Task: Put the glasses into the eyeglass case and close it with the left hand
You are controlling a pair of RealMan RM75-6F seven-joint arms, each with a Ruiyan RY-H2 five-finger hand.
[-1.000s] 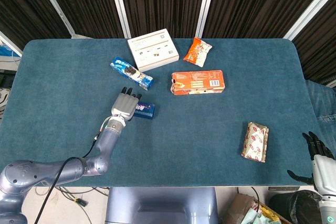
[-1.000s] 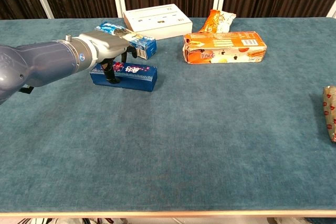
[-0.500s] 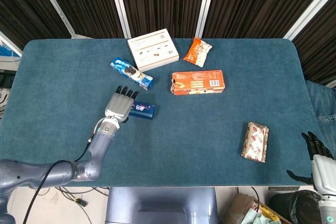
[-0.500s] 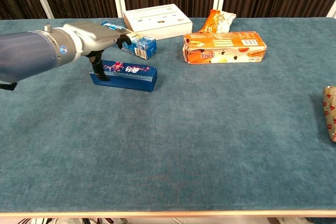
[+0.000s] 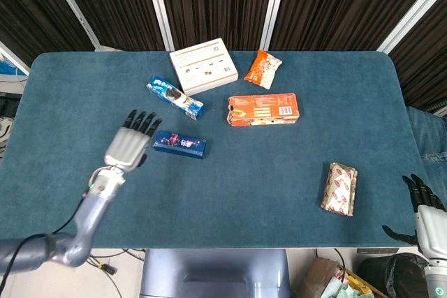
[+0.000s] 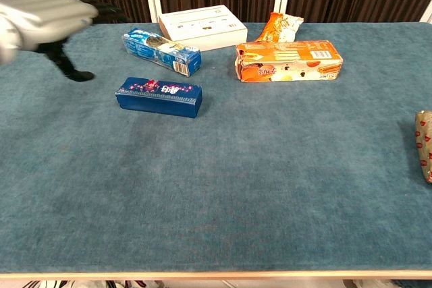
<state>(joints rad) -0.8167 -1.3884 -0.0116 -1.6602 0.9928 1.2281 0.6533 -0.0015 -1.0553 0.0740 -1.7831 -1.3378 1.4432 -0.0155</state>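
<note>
The eyeglass case (image 5: 180, 144), a dark blue patterned box, lies closed on the blue table; the chest view shows the case (image 6: 158, 97) flat and untouched. No glasses are visible in either view. My left hand (image 5: 129, 141) hovers just left of the case with its fingers stretched out and spread, holding nothing. In the chest view the left hand (image 6: 47, 15) is a blurred shape at the upper left, apart from the case. My right hand (image 5: 422, 207) hangs off the table's front right corner, fingers apart and empty.
Behind the case lie a blue biscuit pack (image 5: 174, 98), a white box (image 5: 203, 65), an orange carton (image 5: 262, 109) and an orange snack bag (image 5: 262, 69). A red-and-cream packet (image 5: 339, 188) lies at the front right of the table (image 5: 279, 172).
My left hand has come off the case and drawn back to the left, its fingers spreading. The case stays put, closed. The right hand has not moved.
</note>
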